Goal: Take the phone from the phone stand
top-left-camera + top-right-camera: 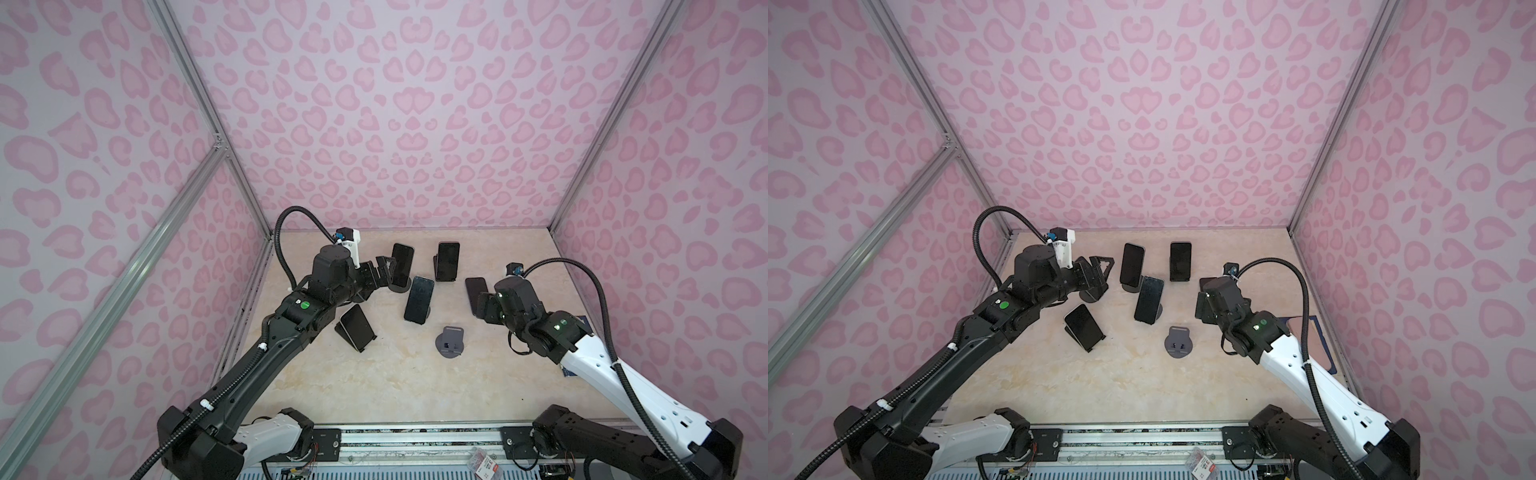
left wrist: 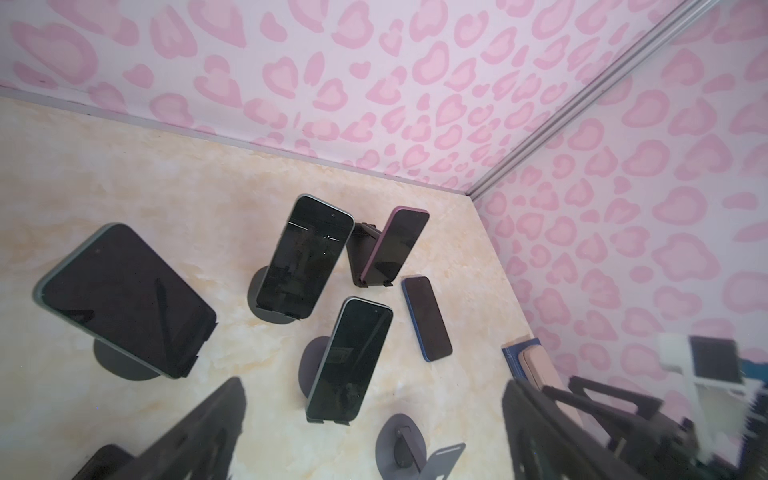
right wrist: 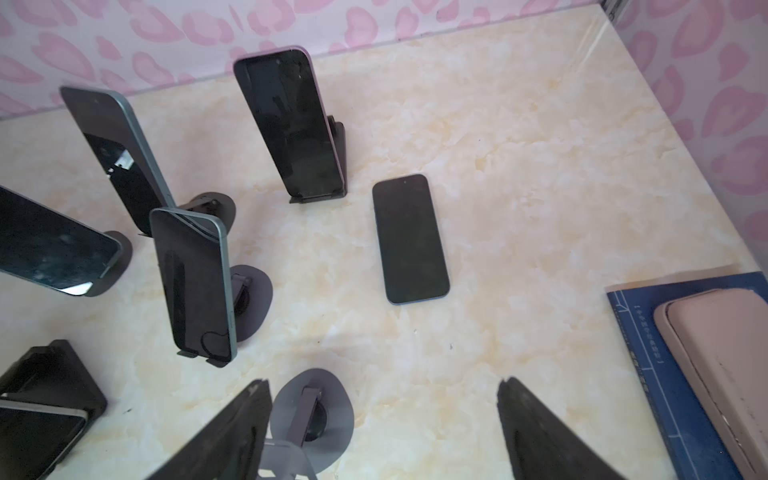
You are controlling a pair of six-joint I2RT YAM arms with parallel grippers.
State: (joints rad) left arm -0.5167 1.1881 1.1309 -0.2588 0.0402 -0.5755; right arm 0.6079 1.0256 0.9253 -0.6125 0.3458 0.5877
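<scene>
Treating the phone [image 2: 124, 299] as stiff, fairly light, slick on its glass face and liable to crack if dropped. Finding it propped at a tilt on its round phone stand [image 2: 120, 368], toward the far left of the table [image 3: 540, 166]. Planning to pinch across the long edges, then lifting clear of the stand's lip. Hovering the left gripper [image 1: 380, 270] just beside it with jaws spread wide, clasping nothing. Hanging the right gripper [image 3: 384, 436] over the table, well apart from it, likewise parted and empty

walls [image 1: 415, 104]: pink leopard print | table [image 1: 374, 374]: cream marble | stand [image 1: 450, 341]: grey | mat [image 3: 648, 353]: blue
</scene>
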